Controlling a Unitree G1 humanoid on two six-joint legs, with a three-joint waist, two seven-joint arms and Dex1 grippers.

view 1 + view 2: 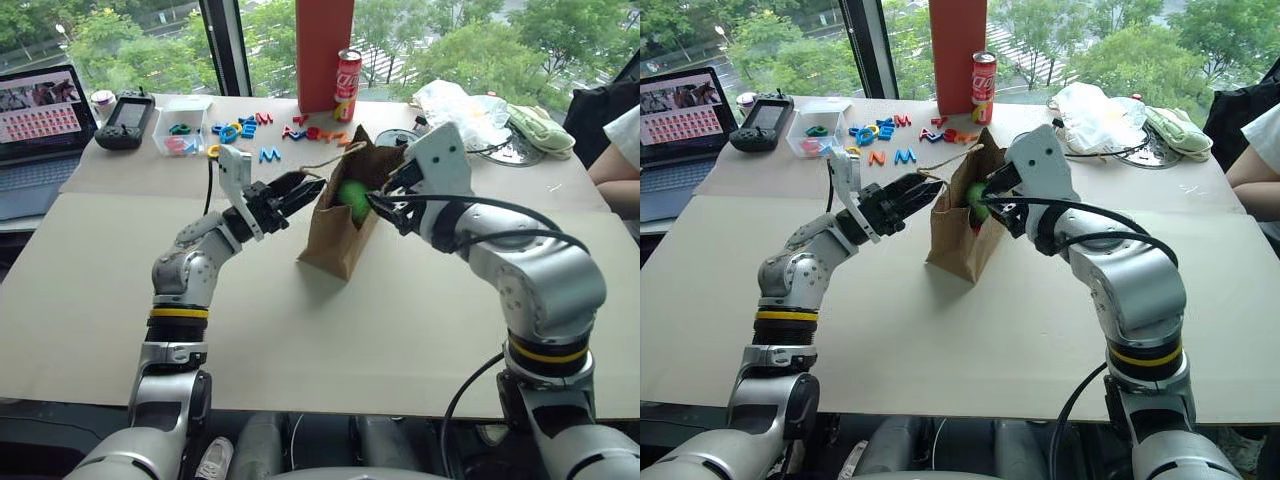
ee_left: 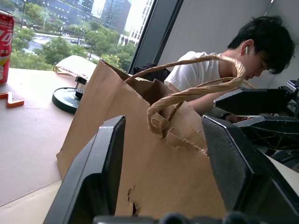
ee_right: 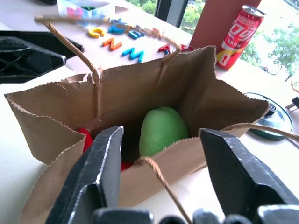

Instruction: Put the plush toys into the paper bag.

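My left end effector (image 1: 305, 186) hangs just left of the paper bag (image 1: 335, 235), fingers parted and grasping nothing; in its wrist view the two black fingers (image 2: 96, 172) stand apart on either side of the bag's brown wall, and I cannot tell whether they touch it. My right end effector (image 1: 385, 195) sits at the bag's right rim, likewise released, its fingers (image 3: 100, 172) spread wide over the near edge of the open mouth.

The paper bag stands upright at mid-bench, mouth open, twine handles (image 2: 196, 88) looping above the torn rim. Inside it, the light green plush toy (image 3: 161, 129) sits high, close below the open mouth, and a patch of the red plush toy (image 3: 85, 138) shows beside it toward the left wall. Both toys are thus inside the bag.

Farther out on the bench (image 1: 300, 350): coloured plastic letters (image 1: 255, 128) lie behind the bag, with a clear plastic box (image 1: 180, 125) to their left, then a black handheld controller (image 1: 125, 120) and a laptop (image 1: 40, 135) at the far left. A red drink can (image 1: 347, 85) stands at the far edge, before a red column (image 1: 322, 50). To the far right lie a white plastic bag (image 1: 455, 105) and a pale green cloth (image 1: 540, 130). A person (image 2: 219, 65) in a white shirt sits at the right edge.
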